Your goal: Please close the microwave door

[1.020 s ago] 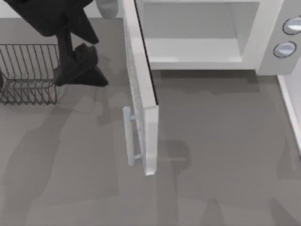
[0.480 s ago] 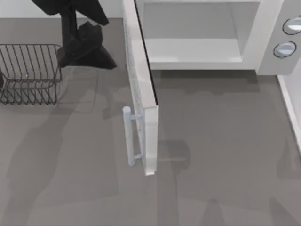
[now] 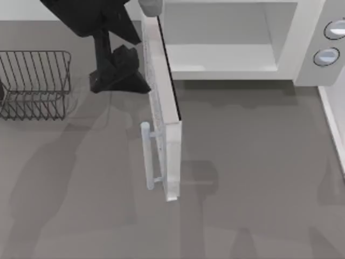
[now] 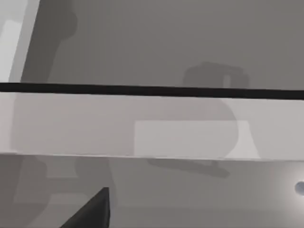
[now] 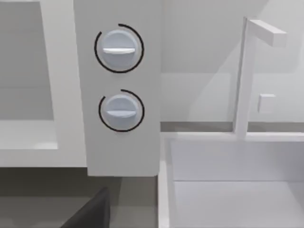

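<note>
The white microwave (image 3: 307,48) stands at the back of the table with its cavity (image 3: 221,38) exposed. Its door (image 3: 164,102) is swung wide open and juts toward the table's front, edge-on from above, with the light-grey bar handle (image 3: 146,156) on its left face. My left gripper (image 3: 121,81) hangs just left of the door's outer face, near the hinge end and apart from the handle. In the left wrist view the pale door panel (image 4: 142,137) is very close, with a dark part of the left gripper (image 4: 92,213) before it. Two round knobs (image 5: 118,50) face the right wrist camera.
A dark wire rack (image 3: 32,83) sits at the left of the table, to the left of my left arm. A white basin-like unit (image 5: 228,190) with an upright white frame (image 5: 244,76) stands right of the microwave. Open grey tabletop (image 3: 253,178) lies in front.
My left gripper has moved rightward from beside the wire rack to close against the door's outer face. The door and handle have not moved.
</note>
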Controlling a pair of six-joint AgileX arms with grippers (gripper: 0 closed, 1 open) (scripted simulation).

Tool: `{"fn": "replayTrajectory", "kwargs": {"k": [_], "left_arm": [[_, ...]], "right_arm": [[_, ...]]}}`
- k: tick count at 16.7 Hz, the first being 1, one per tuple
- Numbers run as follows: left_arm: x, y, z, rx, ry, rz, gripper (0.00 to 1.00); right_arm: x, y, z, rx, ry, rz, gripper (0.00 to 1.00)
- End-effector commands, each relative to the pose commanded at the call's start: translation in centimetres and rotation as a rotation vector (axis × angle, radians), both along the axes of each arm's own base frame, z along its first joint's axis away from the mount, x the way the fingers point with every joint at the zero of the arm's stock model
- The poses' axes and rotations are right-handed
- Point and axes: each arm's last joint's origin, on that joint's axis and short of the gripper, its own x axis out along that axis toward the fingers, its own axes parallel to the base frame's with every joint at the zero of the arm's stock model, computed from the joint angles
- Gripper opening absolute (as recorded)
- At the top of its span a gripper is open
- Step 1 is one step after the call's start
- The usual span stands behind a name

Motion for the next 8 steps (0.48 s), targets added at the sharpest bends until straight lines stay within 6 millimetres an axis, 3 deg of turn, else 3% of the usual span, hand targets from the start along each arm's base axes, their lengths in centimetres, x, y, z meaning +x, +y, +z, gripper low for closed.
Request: {"fn": "replayTrajectory", "kwargs": {"k": [4,8], "left_arm": [[0.2,-1.8,-3.2,-0.002,-0.003,0.000,1.00],[0.1,-2.2,-3.9,0.000,0.000,0.000,1.00]], "right_arm": [[0.0,0.0,0.0,0.000,0.000,0.000,1.00],[0.0,0.0,0.0,0.000,0.000,0.000,1.00]]}}
